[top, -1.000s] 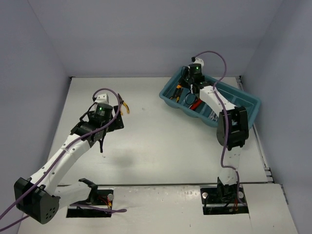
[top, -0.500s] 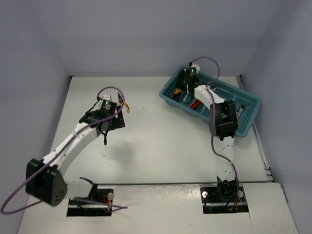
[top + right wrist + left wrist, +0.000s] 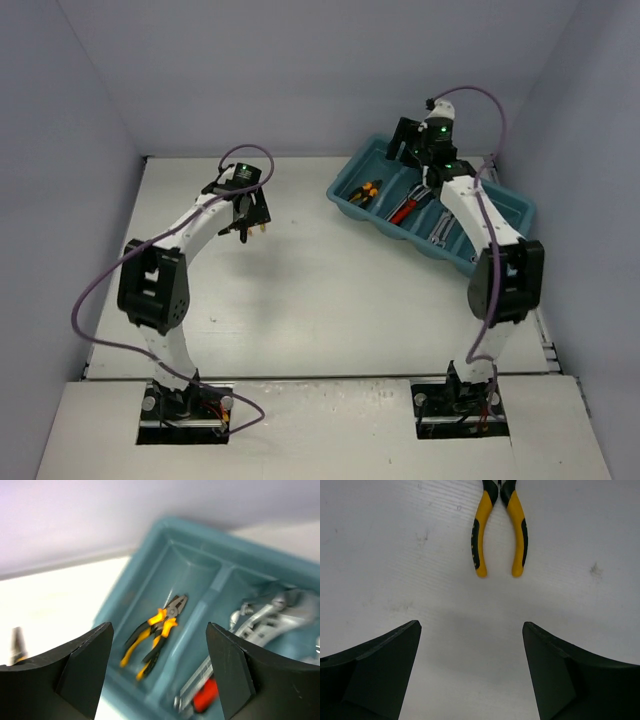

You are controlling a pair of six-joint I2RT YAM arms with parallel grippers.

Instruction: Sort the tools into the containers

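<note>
The teal tray (image 3: 520, 214) sits at the far right, its containers side by side. Orange-handled pliers (image 3: 368, 190) lie in its leftmost compartment, a red-handled wrench (image 3: 404, 209) in the one beside it, and silver wrenches (image 3: 441, 226) further right. My right gripper (image 3: 403, 140) hangs open and empty above the tray's far-left end. The right wrist view looks down on the tray (image 3: 200, 530), those pliers (image 3: 155, 636) and the silver wrenches (image 3: 270, 617). My left gripper (image 3: 470, 630) is open over the table, just short of yellow-handled pliers (image 3: 499, 530) whose handles point at it.
The table's yellow-handled pliers (image 3: 262, 225) lie at the far left-centre, beside my left gripper (image 3: 243, 222). Grey walls close the table in at the back and on both sides. The tray lies at an angle close to the right wall.
My right gripper has opened and risen out of the tray, and the orange-handled pliers now lie in the leftmost compartment. My left arm has swung toward the far side, nearer the table's pliers.
</note>
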